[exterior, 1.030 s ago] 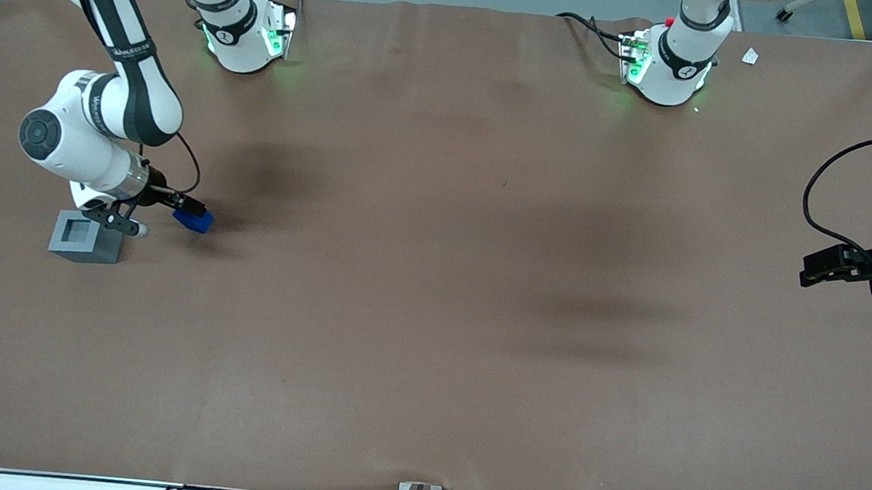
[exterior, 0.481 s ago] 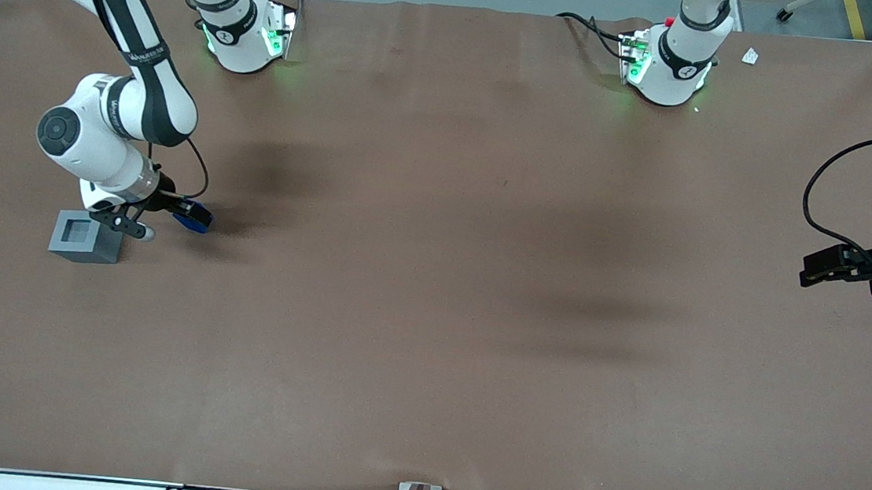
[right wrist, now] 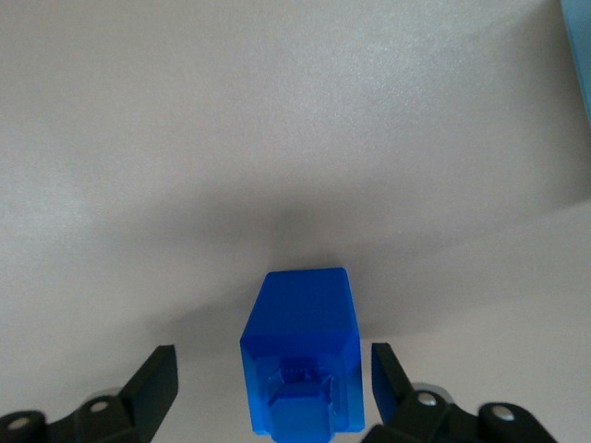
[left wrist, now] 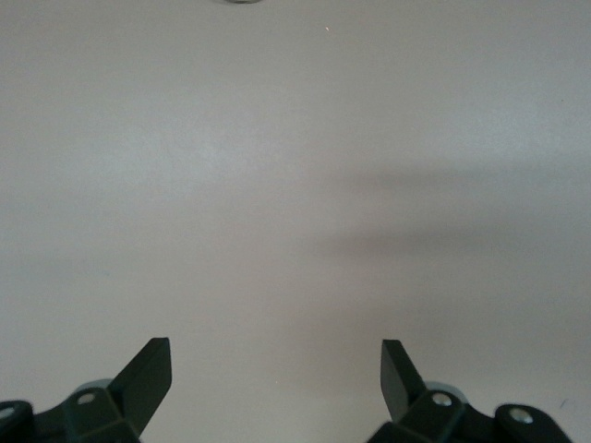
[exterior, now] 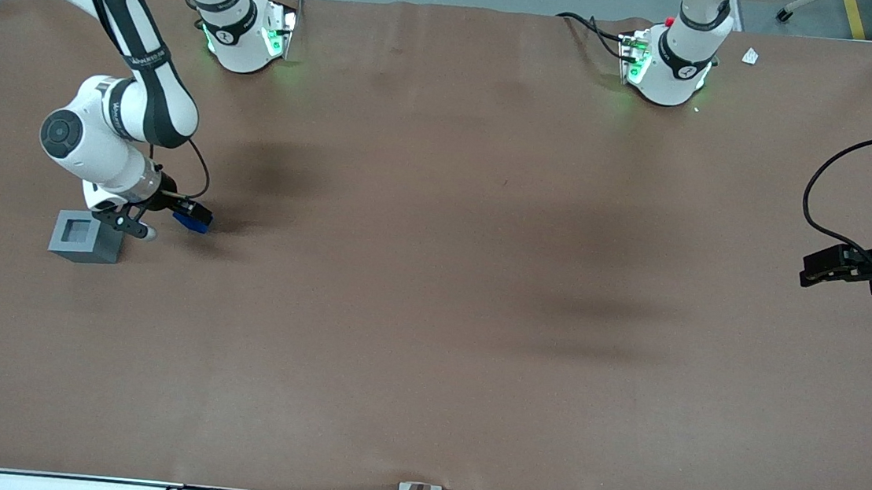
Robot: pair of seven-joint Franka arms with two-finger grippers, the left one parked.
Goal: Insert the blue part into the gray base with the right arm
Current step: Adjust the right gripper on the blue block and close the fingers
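Since the earlier front frames the right arm has shifted only a little, and the gripper is still over the blue part; the blue block itself has hardly changed place. The gray base has not moved.

In the front view, both task things lie in the left part of the frame, at the working arm's end of the table. The blue part is beside the gray base and a little farther from the front camera, near it but not touching.

In the right wrist view, the blue part rests on the table between the two black fingers, with a visible gap on each side — the fingers are spread apart and do not yet press on it.

So the task seems to be at an early stage: the approach is nearly finished, but the grasp is not made. Still to do, by my judgement, are closing on the part, lifting it, carrying it over the square recess of the base and pushing it in — the recess is still empty.
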